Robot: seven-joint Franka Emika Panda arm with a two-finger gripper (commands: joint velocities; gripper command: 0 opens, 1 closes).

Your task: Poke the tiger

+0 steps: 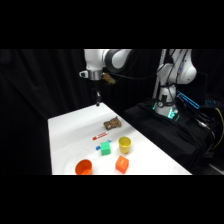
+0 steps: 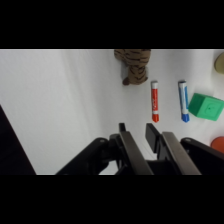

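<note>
The tiger (image 1: 112, 123) lies on the white bench (image 1: 70, 145), toward its far right side, with nothing touching it. Nearer sit a red stick (image 1: 101, 135), a small blue stick (image 2: 183, 101), a green block (image 1: 105, 148), a yellow cup (image 1: 124, 145), an orange block (image 1: 122, 164) and an orange bowl (image 1: 83, 167). The end effector (image 2: 138, 129) hangs above the bench's far edge, well apart from the tiger, its 2 fingers close together with a narrow gap, gripping nothing. Black drapes surround the bench.
</note>
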